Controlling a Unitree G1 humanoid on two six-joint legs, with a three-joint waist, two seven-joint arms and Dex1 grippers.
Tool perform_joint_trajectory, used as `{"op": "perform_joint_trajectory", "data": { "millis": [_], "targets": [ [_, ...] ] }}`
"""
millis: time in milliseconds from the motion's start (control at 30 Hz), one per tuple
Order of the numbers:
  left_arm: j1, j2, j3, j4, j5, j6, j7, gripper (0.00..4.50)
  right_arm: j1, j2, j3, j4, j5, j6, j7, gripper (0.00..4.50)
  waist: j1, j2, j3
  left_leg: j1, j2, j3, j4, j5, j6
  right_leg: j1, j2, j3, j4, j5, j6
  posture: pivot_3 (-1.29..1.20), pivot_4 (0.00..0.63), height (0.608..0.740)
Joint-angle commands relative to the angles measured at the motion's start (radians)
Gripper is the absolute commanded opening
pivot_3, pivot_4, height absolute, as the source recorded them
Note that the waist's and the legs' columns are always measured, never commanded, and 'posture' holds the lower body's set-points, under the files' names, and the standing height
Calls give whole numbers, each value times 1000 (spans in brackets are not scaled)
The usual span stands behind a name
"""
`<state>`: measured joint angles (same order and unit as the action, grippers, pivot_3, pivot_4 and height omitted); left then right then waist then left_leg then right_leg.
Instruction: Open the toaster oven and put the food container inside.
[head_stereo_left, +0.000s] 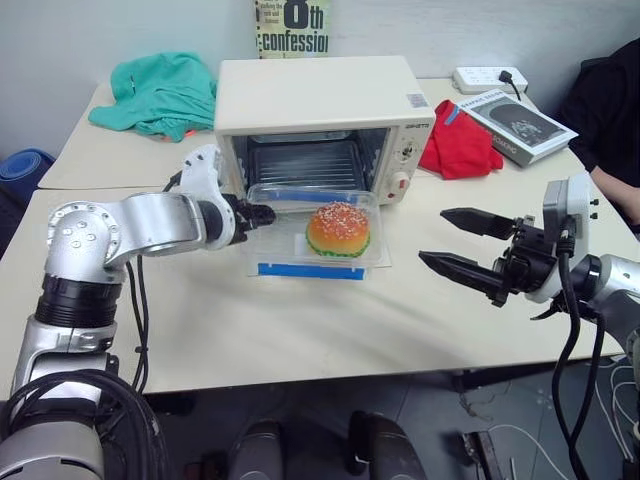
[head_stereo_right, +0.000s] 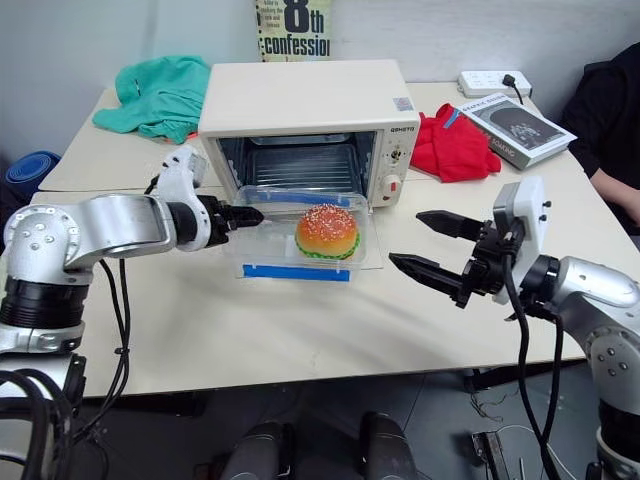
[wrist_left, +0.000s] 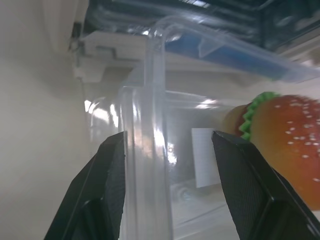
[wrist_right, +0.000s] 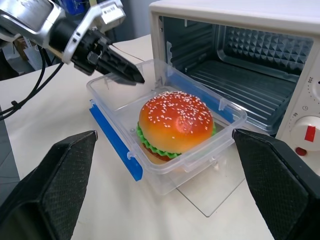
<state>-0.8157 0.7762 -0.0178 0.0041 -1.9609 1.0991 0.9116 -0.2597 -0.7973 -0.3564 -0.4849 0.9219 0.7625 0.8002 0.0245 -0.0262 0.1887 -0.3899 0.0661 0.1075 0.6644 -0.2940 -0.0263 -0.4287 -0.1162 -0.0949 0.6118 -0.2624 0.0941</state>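
The food container (head_stereo_left: 312, 236) with a burger (head_stereo_left: 338, 230) inside sits on the lowered glass door of the open toaster oven (head_stereo_left: 322, 125). The left gripper (head_stereo_left: 262, 214) straddles the container's wall with parted fingers, not squeezing it. The right gripper (head_stereo_left: 458, 243) hangs wide open and empty, well apart. A red cloth (head_stereo_left: 460, 139) lies beside the oven. The left wrist view shows the clear wall between the fingers (wrist_left: 102, 190).

"8th confession" is read on the poster (head_stereo_right: 293, 29) behind the desk — a small brand label is seen on the toaster oven (head_stereo_right: 402, 128), too small to be read.
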Motion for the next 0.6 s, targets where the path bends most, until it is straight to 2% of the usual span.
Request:
{"op": "perform_joint_trajectory", "data": {
  "millis": [33,100,200,267,333,400,467,533,600],
  "targets": [
    [54,53,123,-65,-3,-13,-176,2729,3,-4,-9,-25,17,-9,-8,4500,0,0,0,0,0,0,0,0,0,0,0,0,0,0,0,0,150,740],
    [90,64,184,-73,29,-27,-295,2729,5,-4,-7,-26,24,-3,-11,4500,0,0,0,0,0,1,0,0,0,0,0,0,0,0,0,0,150,740],
    [139,85,252,-60,152,-49,-492,2729,6,-7,-3,-26,38,7,-9,4500,1,0,0,0,0,1,0,0,0,0,0,0,0,0,0,0,150,740],
    [167,84,307,-74,205,-58,-682,2330,6,-5,-3,-28,62,22,-12,4126,2,0,0,0,0,1,0,0,0,0,0,0,0,0,0,0,150,740],
    [204,100,349,-119,257,-43,-919,1834,11,-4,-8,-38,96,41,-14,3594,2,0,0,0,0,1,0,0,1,0,0,-1,-1,0,0,0,150,740],
    [267,158,329,-189,396,-51,-1174,1204,22,-8,-1,-53,115,53,-16,2894,1,0,0,-1,0,1,0,-1,1,0,0,-1,-2,0,0,0,150,740],
    [346,225,259,-231,596,-126,-1380,629,48,4,24,-83,118,56,-24,2238,1,0,0,-1,0,2,-1,-1,1,-1,0,-1,-3,0,0,0,150,740],
    [405,267,205,-266,733,-201,-1559,94,90,23,72,-117,81,41,-37,1630,1,1,0,0,0,2,-3,-2,1,-1,0,-1,-5,0,-1,0,150,740],
    [428,284,176,-292,810,-249,-1677,0,114,36,94,-131,65,29,-51,1018,1,1,0,0,1,3,-5,-2,0,-2,0,-1,-6,-1,-2,0,150,740]
  ]
}}
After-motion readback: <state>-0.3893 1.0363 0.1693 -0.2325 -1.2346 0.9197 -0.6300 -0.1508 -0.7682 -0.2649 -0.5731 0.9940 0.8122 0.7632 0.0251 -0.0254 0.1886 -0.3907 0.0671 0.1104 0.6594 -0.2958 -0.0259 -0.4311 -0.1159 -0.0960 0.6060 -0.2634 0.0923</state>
